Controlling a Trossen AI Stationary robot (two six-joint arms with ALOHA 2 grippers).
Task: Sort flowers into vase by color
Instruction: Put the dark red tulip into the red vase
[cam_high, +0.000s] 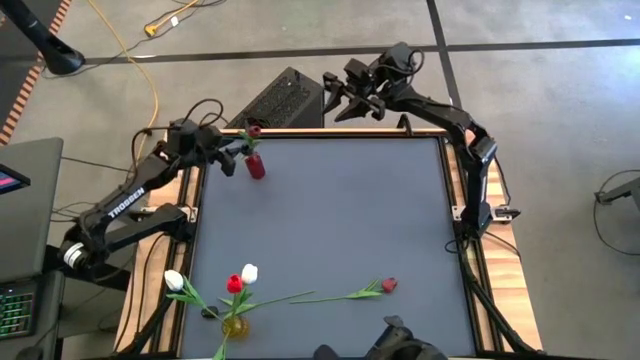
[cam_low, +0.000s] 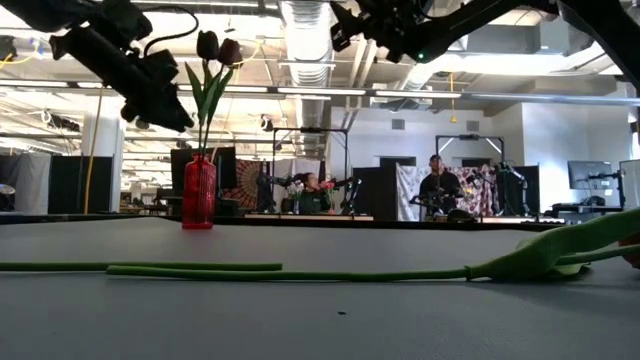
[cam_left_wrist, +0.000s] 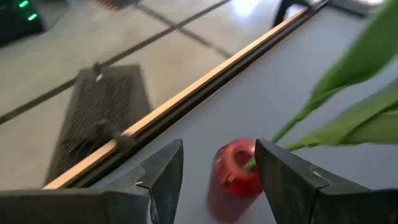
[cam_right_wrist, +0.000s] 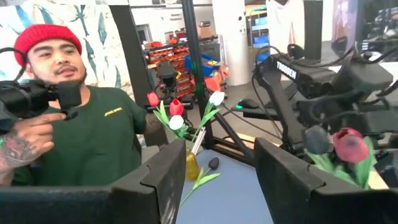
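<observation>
While the left gripper (cam_high: 232, 160) hangs open just beside the red vase (cam_high: 256, 166) in the upper left of the high view, the step in hand looks like a release: a dark-headed tulip (cam_high: 253, 131) stands in that vase and nothing sits between the fingers. The right gripper (cam_high: 345, 100) waits beyond the table's far edge, upper centre, jaws apart and empty. At the bottom left a yellow vase (cam_high: 235, 326) holds a red tulip (cam_high: 234, 284) and two white ones; a loose dark red tulip (cam_high: 389, 285) lies flat on the mat, lower centre. My judgement: the next move calls for lifting clear without catching the leaves, then fetching that loose stem.

The low view shows two heads (cam_low: 218, 46) above the red vase, upper left.

The left wrist view shows the vase mouth (cam_left_wrist: 236, 163) between the open fingers, stems leaning right.

The right wrist view alone shows a person (cam_right_wrist: 74, 124) holding a black robot-arm handle at the left.
</observation>
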